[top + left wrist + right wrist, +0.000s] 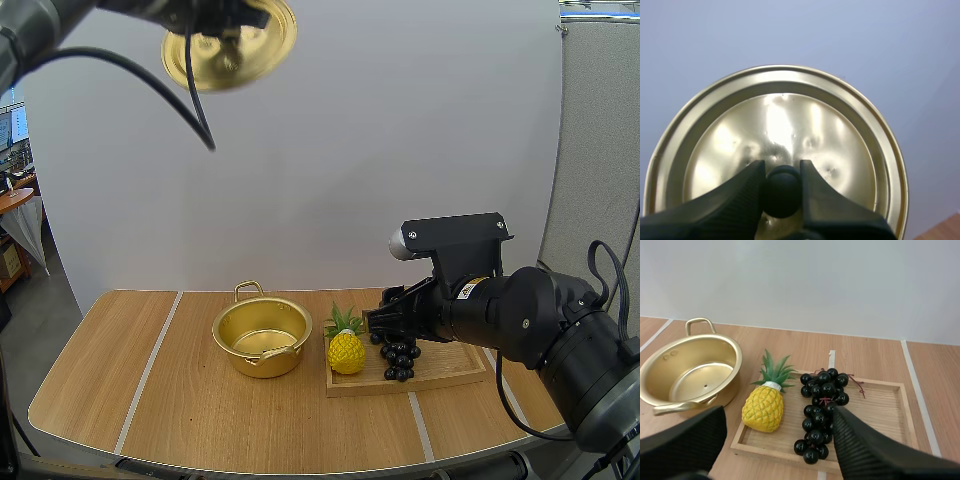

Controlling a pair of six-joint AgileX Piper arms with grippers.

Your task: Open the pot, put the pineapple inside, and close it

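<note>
The gold pot (261, 336) stands open on the table, empty inside (690, 375). Its gold lid (230, 40) hangs high above the table's left, held by its black knob (782, 191) between the fingers of my left gripper (782, 192). A yellow pineapple (346, 350) with green leaves lies at the left end of the wooden tray (450, 372), just right of the pot (763, 407). My right gripper (375, 322) hovers open above the tray, its fingers (867, 450) standing wide apart over the pineapple and the grapes.
A bunch of dark grapes (399, 360) lies on the tray beside the pineapple (821, 412). The tray's right half (885, 410) is bare wood. White seams run across the tabletop (150, 370).
</note>
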